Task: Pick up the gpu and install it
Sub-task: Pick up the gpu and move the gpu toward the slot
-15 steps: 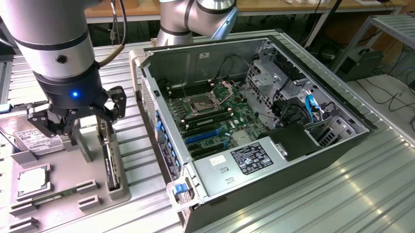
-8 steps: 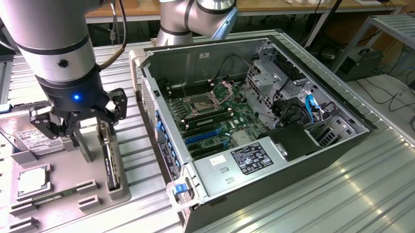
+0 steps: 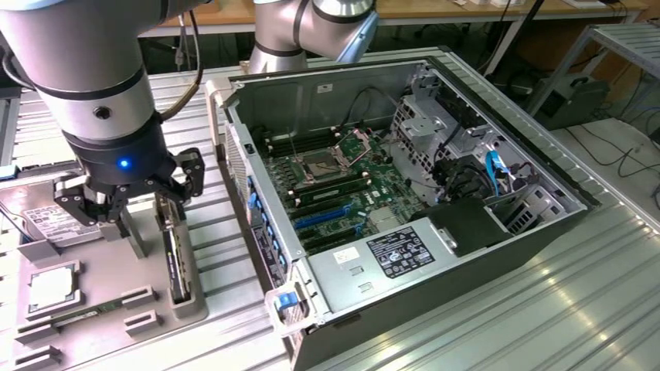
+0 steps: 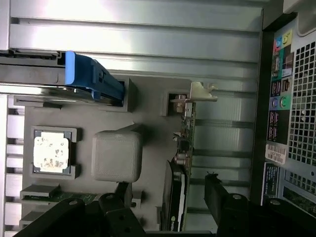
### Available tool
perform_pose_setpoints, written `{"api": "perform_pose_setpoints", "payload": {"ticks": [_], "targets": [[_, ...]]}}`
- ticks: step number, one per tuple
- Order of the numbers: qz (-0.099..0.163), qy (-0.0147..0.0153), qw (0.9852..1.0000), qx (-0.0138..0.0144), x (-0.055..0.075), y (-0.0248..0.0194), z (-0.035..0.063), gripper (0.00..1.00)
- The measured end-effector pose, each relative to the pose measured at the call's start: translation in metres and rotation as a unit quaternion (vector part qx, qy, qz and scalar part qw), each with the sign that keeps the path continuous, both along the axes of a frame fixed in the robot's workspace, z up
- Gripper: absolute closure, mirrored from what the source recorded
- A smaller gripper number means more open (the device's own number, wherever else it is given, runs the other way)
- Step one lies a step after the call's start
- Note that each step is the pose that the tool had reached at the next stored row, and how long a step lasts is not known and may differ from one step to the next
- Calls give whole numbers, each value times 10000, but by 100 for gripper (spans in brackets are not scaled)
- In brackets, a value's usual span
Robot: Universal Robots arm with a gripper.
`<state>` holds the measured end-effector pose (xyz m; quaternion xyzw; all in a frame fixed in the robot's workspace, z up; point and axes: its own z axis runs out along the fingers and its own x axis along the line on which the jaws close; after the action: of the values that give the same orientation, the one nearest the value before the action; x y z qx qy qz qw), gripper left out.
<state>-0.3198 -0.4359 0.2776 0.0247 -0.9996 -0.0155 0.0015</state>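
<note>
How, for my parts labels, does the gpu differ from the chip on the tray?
The gpu stands on edge in its slot; the chip lies flat in a recess. The gpu is long and black; the chip is small, square and silver. The open claw straddles the gpu, not the chip. Both sit in the grey tray.
</note>
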Motion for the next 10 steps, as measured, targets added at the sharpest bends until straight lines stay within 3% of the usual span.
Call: {"api": "perform_pose_setpoints", "payload": {"ticks": [10], "targets": [[-167, -10, 9999, -1, 13, -20, -36, 30]]}}
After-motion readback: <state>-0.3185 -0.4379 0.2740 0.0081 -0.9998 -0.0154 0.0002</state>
